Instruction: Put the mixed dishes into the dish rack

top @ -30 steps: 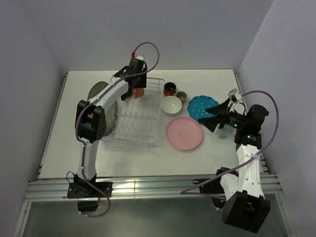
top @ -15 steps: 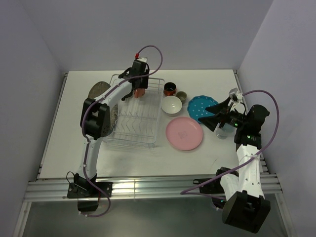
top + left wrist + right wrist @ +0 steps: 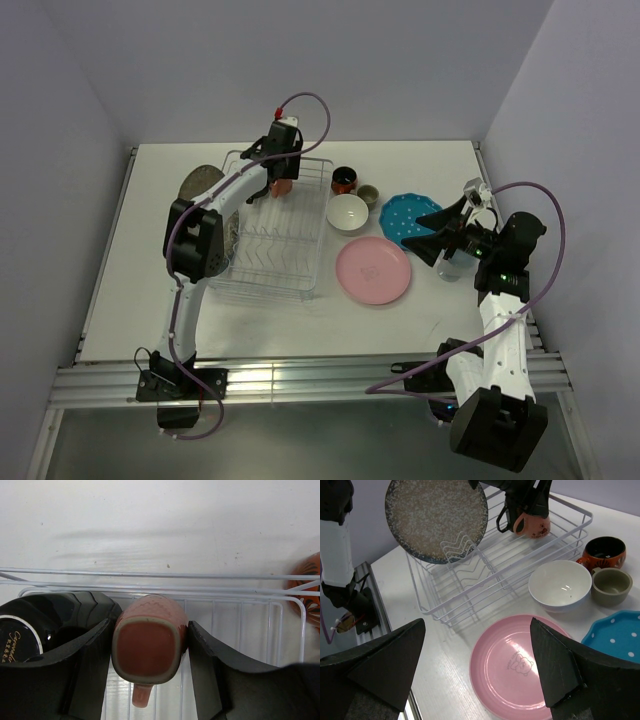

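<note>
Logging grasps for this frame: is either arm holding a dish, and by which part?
The left gripper holds the small pink ceramic mug by its body, jaws on opposite sides, handle free. The right gripper holds nothing.

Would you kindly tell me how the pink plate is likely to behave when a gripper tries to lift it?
The pink plate lies flat on the table, so its low rim probably offers little to pinch. Its surface shines, so it may slip or slide when pushed. It looks rigid and perhaps breakable.
</note>
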Tool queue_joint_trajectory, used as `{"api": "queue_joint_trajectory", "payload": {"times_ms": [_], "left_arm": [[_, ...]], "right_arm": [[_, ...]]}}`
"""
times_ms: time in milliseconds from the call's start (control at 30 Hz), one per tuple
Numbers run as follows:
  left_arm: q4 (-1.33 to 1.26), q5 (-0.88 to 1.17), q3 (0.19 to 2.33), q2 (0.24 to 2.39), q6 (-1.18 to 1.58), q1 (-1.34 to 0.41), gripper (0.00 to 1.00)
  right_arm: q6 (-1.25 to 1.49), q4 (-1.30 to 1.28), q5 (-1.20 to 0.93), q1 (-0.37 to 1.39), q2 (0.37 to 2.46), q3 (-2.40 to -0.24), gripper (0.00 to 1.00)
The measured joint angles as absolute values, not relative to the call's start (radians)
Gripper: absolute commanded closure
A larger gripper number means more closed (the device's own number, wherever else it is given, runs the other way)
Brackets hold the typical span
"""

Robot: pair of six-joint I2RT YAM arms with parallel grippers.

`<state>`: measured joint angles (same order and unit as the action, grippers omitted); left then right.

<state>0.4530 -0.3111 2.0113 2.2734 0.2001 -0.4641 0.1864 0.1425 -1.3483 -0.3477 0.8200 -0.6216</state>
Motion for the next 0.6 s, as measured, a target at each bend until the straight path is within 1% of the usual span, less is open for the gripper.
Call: {"api": "queue_joint_trajectory", "payload": {"times_ms": [100, 167, 200, 433, 533, 567, 600], "left_arm": [[0.451, -0.311, 2.006, 2.273, 0.201, -0.464, 0.65], [0.448, -0.31, 1.998, 2.273, 0.204, -0.464, 0.61], [0.448, -0.31, 1.994, 2.273, 0.205, -0.464, 0.57], [0.444, -0.31, 1.984, 2.273, 0.207, -0.464, 0.41], [0.444, -0.309, 1.984, 2.273, 0.208, -0.464, 0.27], [0.445, -0.309, 1.984, 2.273, 0.207, -0.464, 0.19], [0.445, -0.309, 1.984, 2.273, 0.206, -0.464, 0.17]], "right_arm": [[0.186, 0.142, -1.348, -0.348, 0.82, -0.622, 0.07], [0.186, 0.142, -1.348, -0.348, 0.82, -0.622, 0.07], [0.186, 0.142, -1.348, -0.349, 0.82, -0.622, 0.07], [0.186, 0.142, -1.348, -0.353, 0.82, -0.622, 0.07], [0.186, 0.143, -1.348, -0.358, 0.82, -0.622, 0.06], [0.186, 0.143, -1.348, -0.359, 0.82, -0.622, 0.06], [0.186, 0.142, -1.348, -0.36, 0.82, -0.622, 0.06]]}}
